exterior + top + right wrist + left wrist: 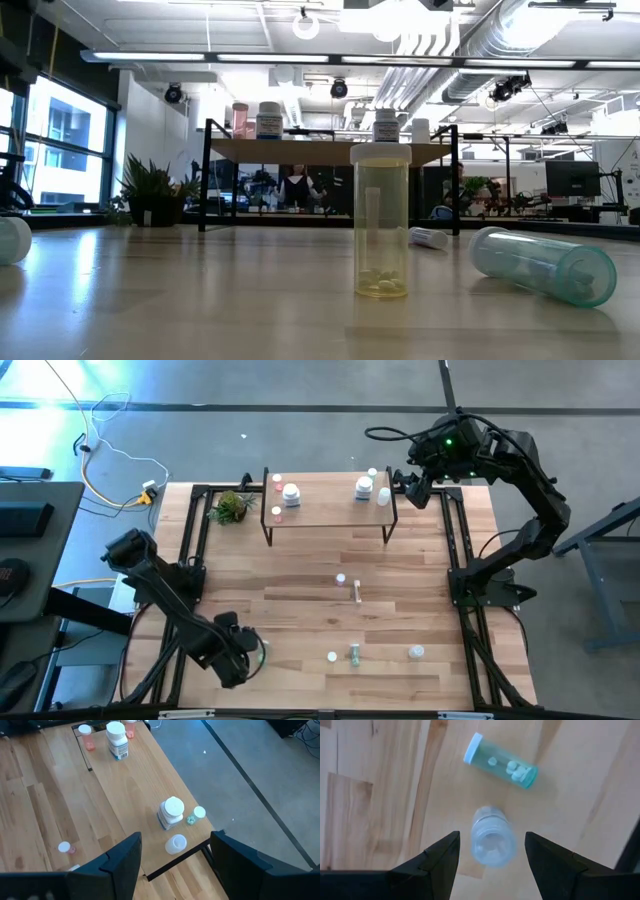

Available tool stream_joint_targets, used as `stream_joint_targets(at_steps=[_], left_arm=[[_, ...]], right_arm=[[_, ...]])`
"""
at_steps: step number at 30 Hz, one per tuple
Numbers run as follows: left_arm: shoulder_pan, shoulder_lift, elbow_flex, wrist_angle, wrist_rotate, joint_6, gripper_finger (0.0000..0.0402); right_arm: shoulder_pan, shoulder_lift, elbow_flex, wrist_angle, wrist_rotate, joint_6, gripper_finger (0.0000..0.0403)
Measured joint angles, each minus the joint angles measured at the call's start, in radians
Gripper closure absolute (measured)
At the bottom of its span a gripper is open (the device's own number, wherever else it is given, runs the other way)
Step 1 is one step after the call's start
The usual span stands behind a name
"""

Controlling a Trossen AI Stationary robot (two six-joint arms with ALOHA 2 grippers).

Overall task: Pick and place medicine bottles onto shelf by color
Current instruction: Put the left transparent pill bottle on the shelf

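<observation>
An upright clear bottle (491, 836) is framed between the left gripper's (491, 851) open fingers; right gripper (175, 851) open above the shelf (135, 785).

Medicine bottles (354, 653) scattered on tabletop; others upright on shelf (330, 510).

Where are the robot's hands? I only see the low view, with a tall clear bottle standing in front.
Observer: The left gripper is open at the table's front left, facing a clear bottle.
Operator: And the other hand?
Observer: The right gripper is open beside the shelf's right end, holding nothing.
Operator: What's below it?
Observer: A white-capped jar and a small green bottle, both standing on the shelf.
</observation>
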Motion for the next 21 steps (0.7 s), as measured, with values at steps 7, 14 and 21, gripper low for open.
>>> stream_joint_targets(at_steps=[7,14,21], left_arm=[[0.001,0.053,0.0,0.0,0.003,-0.035,0.0186],[0.001,0.069,0.0,0.0,0.022,-0.057,0.0212],[0.004,0.069,0.001,0.001,0.032,-0.07,0.0279]], right_arm=[[0.0,0.0,0.0,0.0,0.0,-0.001,0.0176],[0.0,0.0,0.0,-0.005,0.0,0.0,0.0176],[0.0,0.0,0.0,-0.007,0.0,-0.003,0.0176]])
